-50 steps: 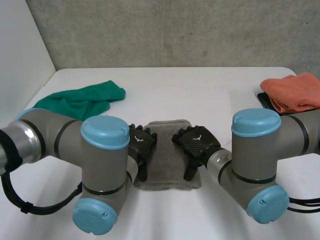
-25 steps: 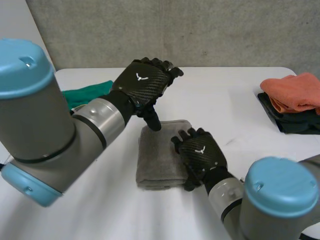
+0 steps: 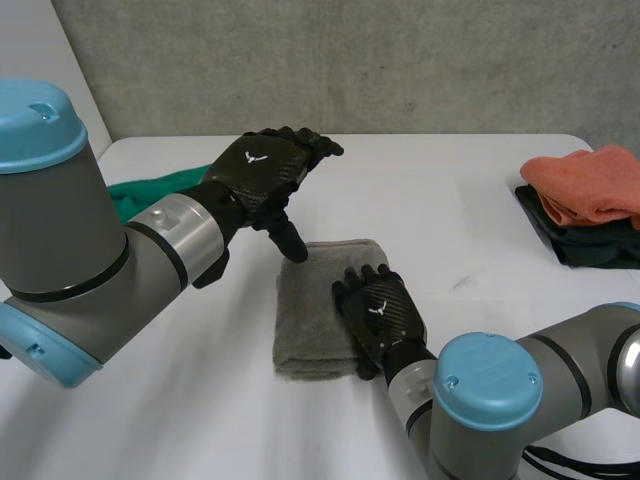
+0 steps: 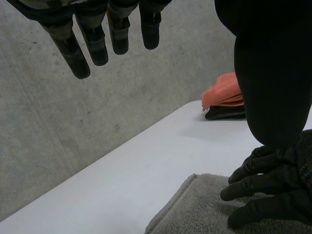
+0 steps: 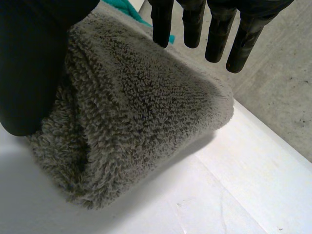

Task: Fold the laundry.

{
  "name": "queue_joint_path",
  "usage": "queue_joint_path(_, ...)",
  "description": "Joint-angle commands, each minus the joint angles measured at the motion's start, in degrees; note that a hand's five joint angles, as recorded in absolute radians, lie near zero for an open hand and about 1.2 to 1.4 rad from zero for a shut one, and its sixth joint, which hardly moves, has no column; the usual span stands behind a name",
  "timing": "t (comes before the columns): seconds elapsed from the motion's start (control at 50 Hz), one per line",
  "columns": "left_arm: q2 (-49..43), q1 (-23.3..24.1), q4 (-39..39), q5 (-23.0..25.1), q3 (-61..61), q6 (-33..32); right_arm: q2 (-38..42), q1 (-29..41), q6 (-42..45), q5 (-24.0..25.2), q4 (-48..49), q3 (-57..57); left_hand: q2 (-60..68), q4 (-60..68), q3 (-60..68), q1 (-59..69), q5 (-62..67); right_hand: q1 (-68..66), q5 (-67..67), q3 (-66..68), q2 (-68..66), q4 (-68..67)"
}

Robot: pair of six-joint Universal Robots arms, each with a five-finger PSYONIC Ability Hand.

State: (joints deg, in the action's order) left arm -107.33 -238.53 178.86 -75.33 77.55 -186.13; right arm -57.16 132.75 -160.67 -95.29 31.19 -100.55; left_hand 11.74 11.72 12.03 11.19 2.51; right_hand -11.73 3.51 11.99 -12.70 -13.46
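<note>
A folded grey towel point(image 3: 312, 300) lies on the white table point(image 3: 450, 200) in front of me. My right hand point(image 3: 376, 314) rests flat on the towel's right part, open, with straight fingers. In the right wrist view the towel point(image 5: 136, 107) lies under that hand's fingertips point(image 5: 195, 27). My left hand point(image 3: 262, 172) hangs open in the air above the towel's far left corner and touches nothing. The left wrist view has that hand's straight fingers point(image 4: 95, 41) well above the towel point(image 4: 195, 209), with the right hand point(image 4: 273, 183) lying on the cloth.
A green cloth point(image 3: 150, 188) lies bunched at the far left, partly behind my left arm. An orange cloth point(image 3: 585, 182) sits on a folded black one point(image 3: 585, 245) at the table's right edge. A grey wall stands behind the table.
My left hand has lifted off the towel and risen almost straight up. The right hand stays on the towel and has shifted slightly to the left.
</note>
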Motion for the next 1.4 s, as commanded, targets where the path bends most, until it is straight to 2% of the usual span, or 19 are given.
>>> queue_joint_path(0.02, 0.10, 0.35, 0.00, 0.00, -0.03, -0.19, -0.23, 0.67, 0.71, -0.16, -0.95, -0.52, -1.69, -1.67, -1.98, -1.15, -2.46, 1.73, -3.51, -1.99, 2.70, 3.46)
queue_joint_path(0.26, 0.37, 1.32, -0.52, 1.58, -0.03, -0.37, -2.26, 0.50, 0.62, 0.10, -0.87, -1.85, -1.52, -1.50, -1.82, -0.98, -2.29, 1.73, -3.51, -1.99, 2.70, 3.46)
queue_joint_path(0.3, 0.45, 1.49, -0.70, 2.90, 0.06, -0.37, -1.47, 0.41, 0.80, 0.19, -0.69, -1.23, -1.36, -1.34, -1.65, -0.81, -2.13, 1.73, -3.51, -1.99, 2.70, 3.46)
queue_joint_path(0.38, 0.72, 1.23, -1.31, 9.39, 0.41, -0.37, 0.29, 0.41, 0.89, 0.19, -0.60, 0.26, -1.35, -1.34, -1.65, -0.81, -2.13, 1.73, -3.51, -1.99, 2.70, 3.46)
queue_joint_path(0.46, 0.89, 0.79, -1.67, 12.39, 0.50, -0.20, 1.52, 0.41, 0.89, 0.28, -0.60, 1.32, -1.35, -1.34, -1.65, -0.81, -2.13, 1.73, -3.51, -1.99, 2.70, 3.46)
queue_joint_path(0.9, 1.69, 0.79, -1.93, 12.40, 0.59, -0.11, 4.86, 0.50, 2.38, 0.36, -0.16, 5.27, -1.35, -1.34, -1.65, -0.81, -2.13, 1.73, -3.51, -1.99, 2.70, 3.46)
queue_joint_path(1.28, 1.69, 0.70, -2.02, 12.40, 0.67, -0.02, 9.96, 0.32, 2.56, 0.45, -0.95, 14.94, -1.35, -1.34, -1.65, -0.81, -2.13, 1.73, -3.51, -1.99, 2.70, 3.46)
queue_joint_path(1.34, 1.60, 0.61, -2.02, 12.40, 0.67, -0.02, 11.28, 0.32, 2.47, 1.07, -0.95, 16.69, -1.35, -1.34, -1.65, -0.81, -2.13, -8.73, 6.96, 8.47, -7.76, -7.00)
queue_joint_path(1.36, 1.60, 0.61, -2.02, 12.40, 0.67, -0.02, 11.54, 0.32, 2.47, 1.33, -0.95, 17.13, -1.35, -1.34, -1.65, -0.81, -2.13, -15.78, 14.00, 15.51, -14.81, -14.04)
queue_joint_path(1.38, 1.68, 0.61, -2.02, 12.40, 0.67, -0.02, 11.98, 0.32, 2.38, 2.20, -0.95, 17.92, -1.35, -1.34, -1.65, -0.81, -2.13, -30.67, 28.89, 30.40, -29.70, -28.93)
queue_joint_path(1.4, 1.60, 0.61, -2.02, 12.40, 0.67, -0.11, 12.24, 0.23, 2.30, 2.73, -0.87, 18.28, -1.35, -1.34, -1.65, -0.81, -2.13, -38.31, 36.53, 38.05, -37.34, -36.58)
